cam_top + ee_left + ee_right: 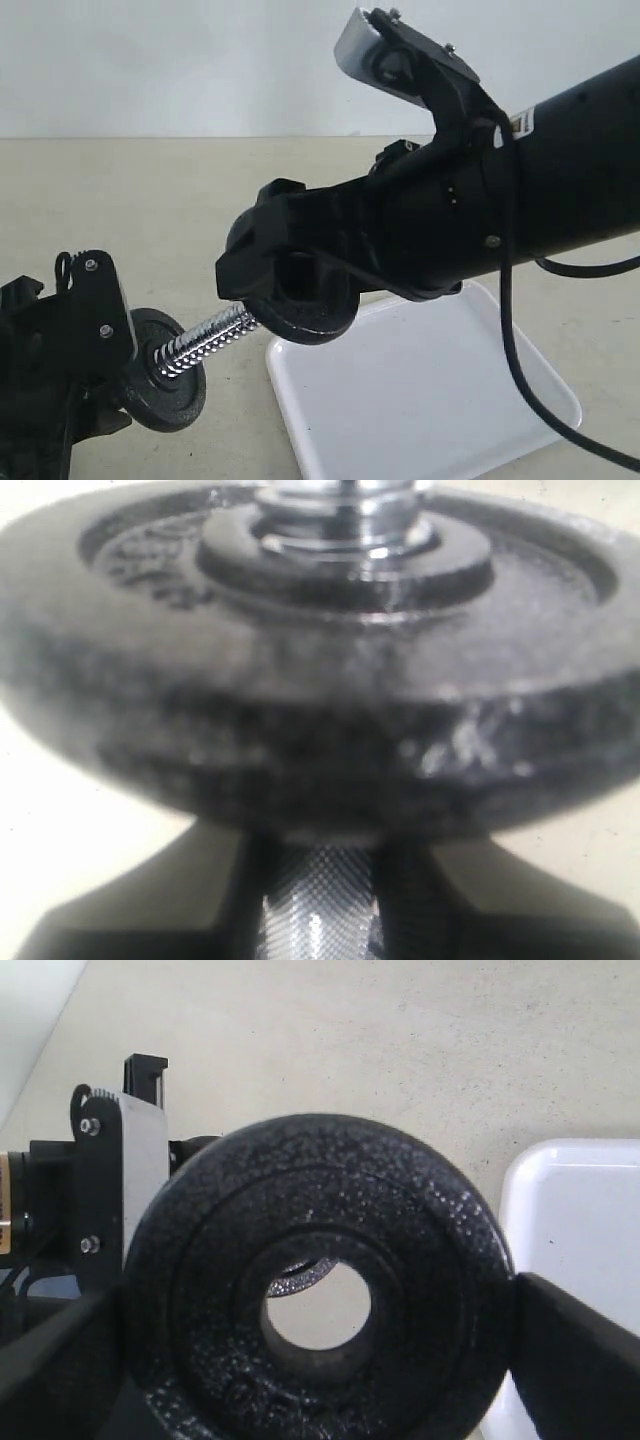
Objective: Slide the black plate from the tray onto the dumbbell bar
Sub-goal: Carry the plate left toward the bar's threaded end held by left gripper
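Bar [205,340]: the long axis runs from 8 o'clock to 2 o'clock in the exterior view. The free threaded end points to 2 o'clock.

Left gripper [318,905], at 8 o'clock: the jaws are closed on the bar's knurled middle.

Right gripper [292,290], just below centre: the jaws are spread wide and clamp the black plate [305,318] by its rim, a finger [575,1355] on each side. The plate is off the tray [430,400] and stands at the bar's threaded tip with its face turned toward the bar. I cannot tell whether the tip has entered the hole. The right wrist view shows mostly table through the hole, with a grey sliver at its edge.

Room: the threads are bare between the black plate and the second plate [170,375], which sits on the bar against the left gripper. The tray lies at 5 o'clock, with its 11 o'clock corner under the held plate.

Count: two plates, one bar, one tray.
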Robot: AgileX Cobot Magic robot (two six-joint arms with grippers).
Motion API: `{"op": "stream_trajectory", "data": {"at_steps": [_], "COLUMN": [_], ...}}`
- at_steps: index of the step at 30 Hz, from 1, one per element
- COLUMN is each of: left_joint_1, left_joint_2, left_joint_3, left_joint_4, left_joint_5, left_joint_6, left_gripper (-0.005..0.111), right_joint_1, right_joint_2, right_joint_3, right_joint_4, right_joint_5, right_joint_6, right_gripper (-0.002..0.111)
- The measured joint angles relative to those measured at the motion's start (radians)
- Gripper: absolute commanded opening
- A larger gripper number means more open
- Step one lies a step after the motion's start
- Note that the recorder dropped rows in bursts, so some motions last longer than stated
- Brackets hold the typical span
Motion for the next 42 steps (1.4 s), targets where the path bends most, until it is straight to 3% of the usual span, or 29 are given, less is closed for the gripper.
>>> {"op": "stream_trajectory", "data": {"at_steps": [23,31,42], "left_joint_1": [0.0,-0.059,-0.071], "left_joint_2": [-0.06,-0.06,-0.06], "left_joint_3": [0.0,0.0,0.0], "left_joint_4": [0.0,0.0,0.004], "left_joint_5": [0.011,0.031,0.037], "left_joint_6": [-0.03,-0.034,-0.053], "left_gripper": [0.004,0.004,0.004], "right_joint_1": [0.0,0.0,0.0], "right_joint_2": [0.089,0.089,0.089], "right_joint_3": [0.0,0.0,0.0], "right_joint_4": [0.007,0.017,0.033], "right_joint_5": [-0.035,-0.074,-0.067], "right_joint_6": [-0.037,-0.043,-0.054], "right_gripper": [0.0,0.0,0.0]}}
